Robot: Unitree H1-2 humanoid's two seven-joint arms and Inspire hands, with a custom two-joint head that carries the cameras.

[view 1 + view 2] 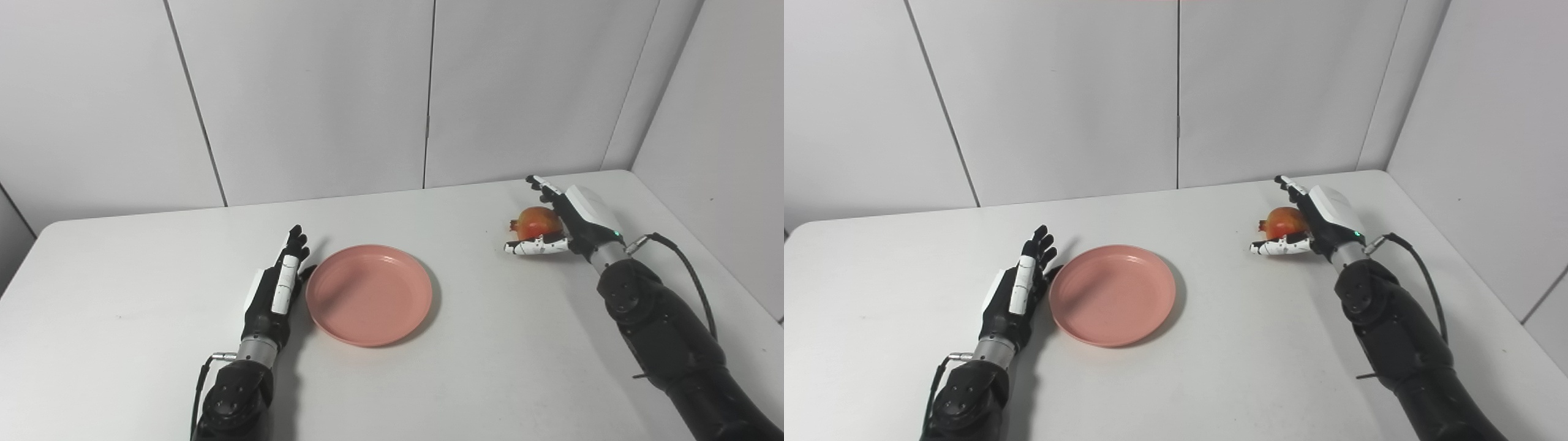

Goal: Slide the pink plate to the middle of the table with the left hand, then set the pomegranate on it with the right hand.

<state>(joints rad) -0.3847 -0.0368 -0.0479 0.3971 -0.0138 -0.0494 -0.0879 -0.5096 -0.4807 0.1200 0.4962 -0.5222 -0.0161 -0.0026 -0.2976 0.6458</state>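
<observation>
A pink plate (369, 294) lies flat near the middle of the white table (122, 318). My left hand (277, 288) rests edge-on just left of the plate, fingers straight and apart, touching or almost touching its rim. At the right, a red pomegranate (537, 222) sits on the table. My right hand (566, 222) is cupped around it: fingers (542, 187) reach over its far side and the thumb (536, 246) lies in front. The hand stands wide and I cannot tell whether it presses on the fruit.
White wall panels (306, 92) close off the table at the back and on the right. A black cable (686, 263) loops from my right wrist.
</observation>
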